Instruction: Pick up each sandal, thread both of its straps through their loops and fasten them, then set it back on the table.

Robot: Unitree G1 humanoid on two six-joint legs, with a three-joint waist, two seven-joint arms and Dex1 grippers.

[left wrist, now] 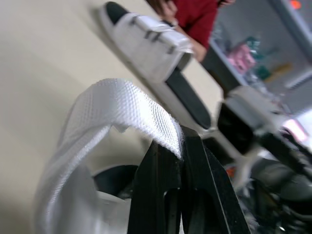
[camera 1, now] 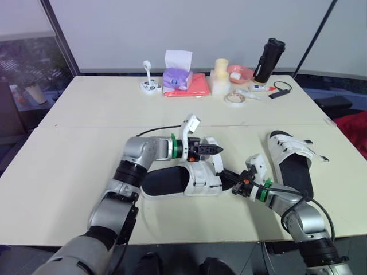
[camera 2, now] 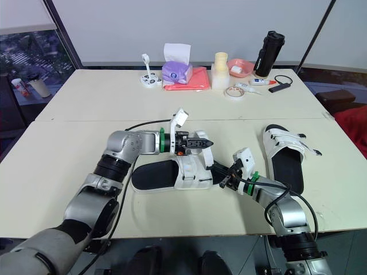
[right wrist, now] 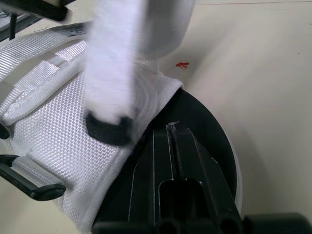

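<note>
Left claw (camera 1: 218, 150) clamped shut on white woven strap (left wrist: 126, 107) lifted off black-soled white sandal (camera 1: 172, 182) at 6 o'clock on the surface (camera 1: 69, 172), right claw (right wrist: 170, 131) closed, pinning its toe from 3 o'clock; risk: the thin tip pinch slips under pull and the strap springs back unthreaded.

The strap (left wrist: 122, 107) is draping over the left gripper (left wrist: 181, 142) and covering its fingertips. Behind it the right gripper (left wrist: 253, 136) is showing as a blur across the far sandal's (left wrist: 146, 39) end, and a person in red (left wrist: 192, 17) is running off the top edge. In the eye views the near sandal's (camera 1: 178, 182) toe is hiding behind the right gripper's fingers, and the small items (camera 1: 258, 89) beside the tape roll (camera 1: 234, 98) are reading too small to name.
</note>
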